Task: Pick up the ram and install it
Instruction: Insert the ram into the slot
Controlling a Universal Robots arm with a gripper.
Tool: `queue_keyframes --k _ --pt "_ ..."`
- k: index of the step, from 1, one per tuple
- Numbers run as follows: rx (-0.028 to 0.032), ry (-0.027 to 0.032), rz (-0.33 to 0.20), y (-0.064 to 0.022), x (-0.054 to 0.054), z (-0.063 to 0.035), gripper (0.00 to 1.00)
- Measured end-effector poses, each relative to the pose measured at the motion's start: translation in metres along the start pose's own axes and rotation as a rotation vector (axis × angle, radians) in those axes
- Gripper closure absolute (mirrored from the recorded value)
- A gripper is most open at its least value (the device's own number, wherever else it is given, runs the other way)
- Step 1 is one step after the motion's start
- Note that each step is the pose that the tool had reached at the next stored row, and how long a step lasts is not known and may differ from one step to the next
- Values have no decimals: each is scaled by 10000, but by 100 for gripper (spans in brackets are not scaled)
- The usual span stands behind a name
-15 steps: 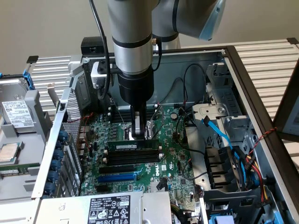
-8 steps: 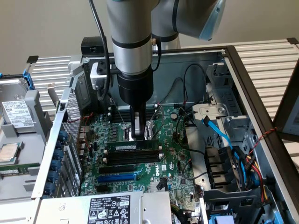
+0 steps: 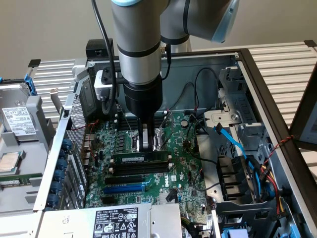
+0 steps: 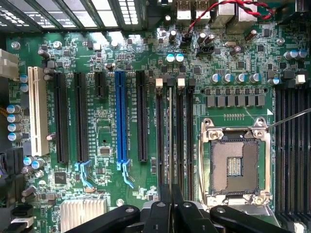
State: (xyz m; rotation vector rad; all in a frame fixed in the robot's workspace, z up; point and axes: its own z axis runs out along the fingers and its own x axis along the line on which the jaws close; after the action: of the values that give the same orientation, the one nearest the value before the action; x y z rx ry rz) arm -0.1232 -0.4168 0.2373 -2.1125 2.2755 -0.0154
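My gripper (image 3: 147,144) has its jaws pressed almost together, the tips down at the top edge of the ram (image 3: 140,157). I cannot tell whether they nip that edge or only rest on it.

The ram stands on edge directly beneath the jaws, lined up along one of the black memory slots (image 3: 138,168). It is a long, thin green stick with dark chips in a row and a small white sticker on the face turned to the exterior camera. I cannot tell whether it is pushed fully home.

The exterior view gives me that flat face, with the arm (image 3: 136,44) coming straight down into the open computer case (image 3: 257,64). The wrist view gives me the ram (image 4: 170,131) edge-on instead, a pale sliver running away from the joined fingers (image 4: 162,213) between dark slots.

Further out from the jaws, the wrist view has the bare processor socket (image 4: 236,165) just beside the memory slots. The long blue slot (image 4: 121,116) lies a few slots off on the other side.
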Motion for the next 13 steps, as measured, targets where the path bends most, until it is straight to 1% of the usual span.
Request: queue_keyframes --k 5,9,13 --pt "-1 -3 0 0 0 0 88" --pt "-90 2 -47 -2 16 1 88" --pt "-106 4 -70 -3 28 -1 88"
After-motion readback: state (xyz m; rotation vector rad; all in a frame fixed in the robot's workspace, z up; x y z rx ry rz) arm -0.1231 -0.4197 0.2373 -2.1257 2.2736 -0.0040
